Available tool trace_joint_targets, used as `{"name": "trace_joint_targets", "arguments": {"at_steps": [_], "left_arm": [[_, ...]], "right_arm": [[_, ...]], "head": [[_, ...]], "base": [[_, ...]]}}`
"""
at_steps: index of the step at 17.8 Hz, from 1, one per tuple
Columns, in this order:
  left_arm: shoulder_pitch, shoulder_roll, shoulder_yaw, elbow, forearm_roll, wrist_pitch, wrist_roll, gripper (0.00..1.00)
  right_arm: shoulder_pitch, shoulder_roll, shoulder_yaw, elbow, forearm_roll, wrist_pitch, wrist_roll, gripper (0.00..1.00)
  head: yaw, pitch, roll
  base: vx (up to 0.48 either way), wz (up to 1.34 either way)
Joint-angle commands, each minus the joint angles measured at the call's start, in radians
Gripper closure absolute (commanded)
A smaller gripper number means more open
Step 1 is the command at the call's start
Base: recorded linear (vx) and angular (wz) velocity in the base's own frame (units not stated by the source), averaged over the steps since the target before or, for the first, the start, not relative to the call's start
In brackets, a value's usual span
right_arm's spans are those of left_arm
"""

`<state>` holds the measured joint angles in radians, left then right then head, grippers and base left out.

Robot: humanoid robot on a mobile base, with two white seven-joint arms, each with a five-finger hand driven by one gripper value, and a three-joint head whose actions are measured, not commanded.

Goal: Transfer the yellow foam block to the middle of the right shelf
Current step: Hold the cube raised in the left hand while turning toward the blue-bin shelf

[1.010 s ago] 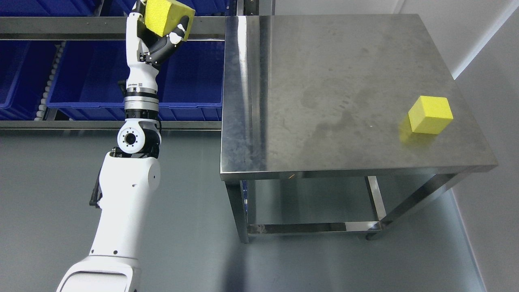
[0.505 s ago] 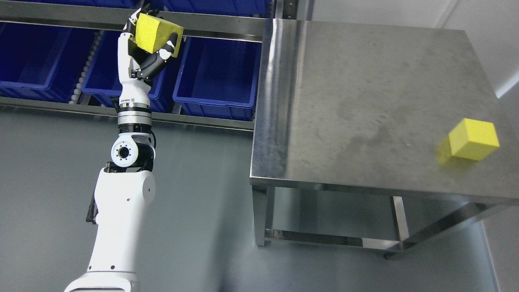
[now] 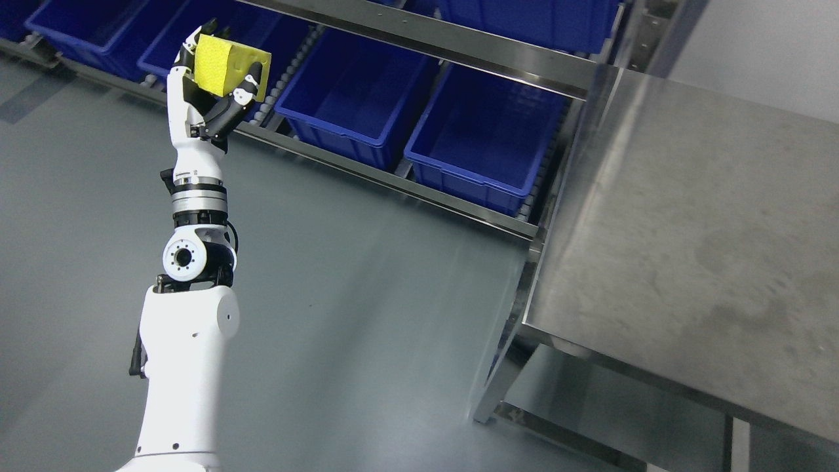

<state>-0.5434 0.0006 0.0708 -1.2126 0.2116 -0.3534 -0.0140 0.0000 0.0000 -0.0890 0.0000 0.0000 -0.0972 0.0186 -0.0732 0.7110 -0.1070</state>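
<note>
above grey floor – left robot hand clasps porous yellow foam block.

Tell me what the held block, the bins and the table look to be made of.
Yellow block in the left hand: likely foam, matte with a finely pitted face.
Blue bins: probably moulded plastic, smooth with a slight sheen.
Table: seemingly stainless steel, brushed, reflective, with dull smudges.

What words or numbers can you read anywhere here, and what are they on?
None can be read.
Yellow foam block in the left hand: plain, no print.
Blue bins on the shelf rail: no labels showing.
Steel table: only smudges.
White arm: no readable markings.
</note>
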Motion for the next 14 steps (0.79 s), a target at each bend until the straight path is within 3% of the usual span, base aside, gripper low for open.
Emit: {"name": "trace_joint_targets", "arguments": {"at_steps": [1,9,14], "left_arm": [[0.086,0.017,0.066,-0.087,0.0,-0.001,-0.006,0.7],[0.281,0.017,0.067,-0.223,0.0,-0.032,-0.04,0.7],[0.318,0.017,0.086,-0.252,0.0,-0.035,-0.041,0.7]], "right_arm": [[-0.002,-0.017,0.0,-0.017,0.0,0.001,0.0,0.0],[-0.002,-0.017,0.0,-0.017,0.0,0.001,0.0,0.0],[-0.002,-0.017,0.0,-0.017,0.0,0.001,0.0,0.0]], "head": [[0.0,0.0,0.0],[0.0,0.0,0.0],[0.0,0.0,0.0]], "base": [[0.064,0.65],[0.075,0.7],[0.113,0.75]]}}
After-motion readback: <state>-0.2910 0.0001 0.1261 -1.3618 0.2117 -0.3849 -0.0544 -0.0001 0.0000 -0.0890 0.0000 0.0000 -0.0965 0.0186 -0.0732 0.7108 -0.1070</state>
